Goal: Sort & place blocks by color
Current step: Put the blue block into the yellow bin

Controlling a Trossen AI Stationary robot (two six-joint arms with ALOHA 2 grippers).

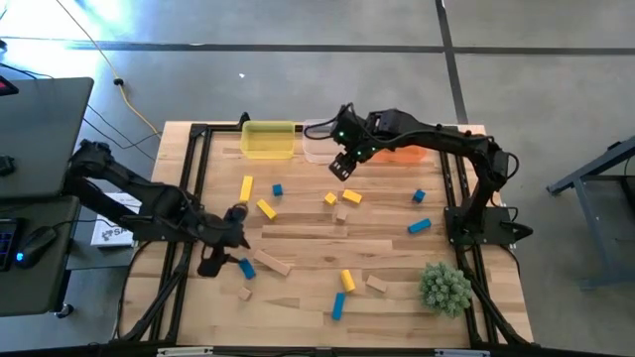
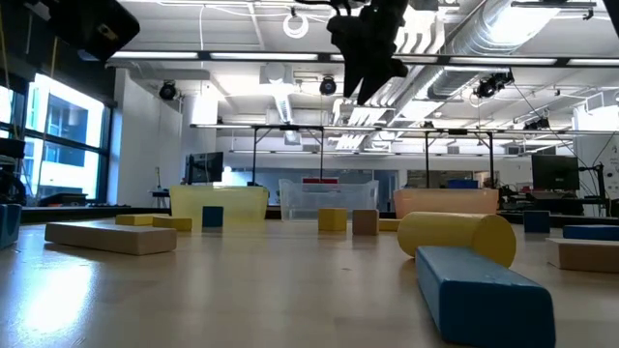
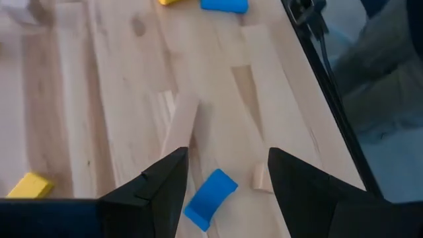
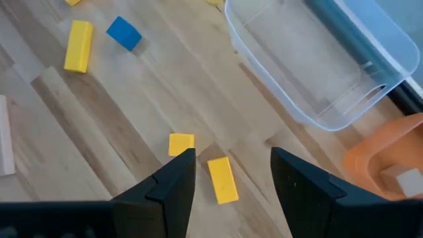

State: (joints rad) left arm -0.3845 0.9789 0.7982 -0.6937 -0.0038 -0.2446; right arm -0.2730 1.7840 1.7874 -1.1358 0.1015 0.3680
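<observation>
Two grippers are up and spread, neither holding anything. The left gripper [image 1: 230, 250] hangs well up at lower left of the high view, fingers parted over a blue block [image 3: 209, 198] lying askew between them. The right gripper [image 1: 344, 164] hovers at upper centre beside the clear bin [image 4: 317, 66], jaws apart above a yellow bar [image 4: 223, 179] and a yellow cube [image 4: 181, 143]. Risk, as I judge it: the blue block sits at a slant to the left fingers, so closing could pinch a corner and spin it away; a tan block [image 3: 261, 177] just beside may get nudged. On the right, the yellow pair lie close, and one could get knocked. Count from the high view: about five blue, about six yellow, about five tan, spread across the table [image 1: 298, 228]; three bins along the top edge; one green plant ball [image 1: 444, 288] at lower right.
</observation>
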